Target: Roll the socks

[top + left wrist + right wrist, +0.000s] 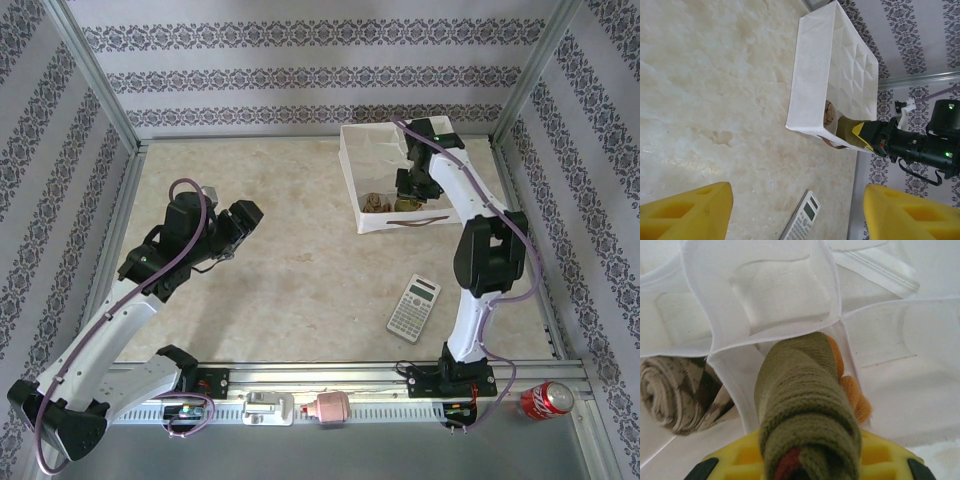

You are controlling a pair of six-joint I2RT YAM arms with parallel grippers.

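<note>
The left gripper [243, 218] hung above bare table with its yellow pads [695, 212] spread apart and nothing between them, probably parked clear so the other arm could work. Well ahead of its fingers stood the white divider box [810, 75], with a calculator [802, 217] lying nearer, just beyond the pads. Inside the box, in the cell immediately to the left of the right gripper [410, 190], sat the argyle sock [675, 390], rolled and seemingly already stowed. The right gripper was clamped on the olive sock [805, 400], a tight roll pointing straight out from its jaws, orange toe on the right. The roll's far end reached down at a cell wall, apparently so the sock could be seated beside its partner.
</note>
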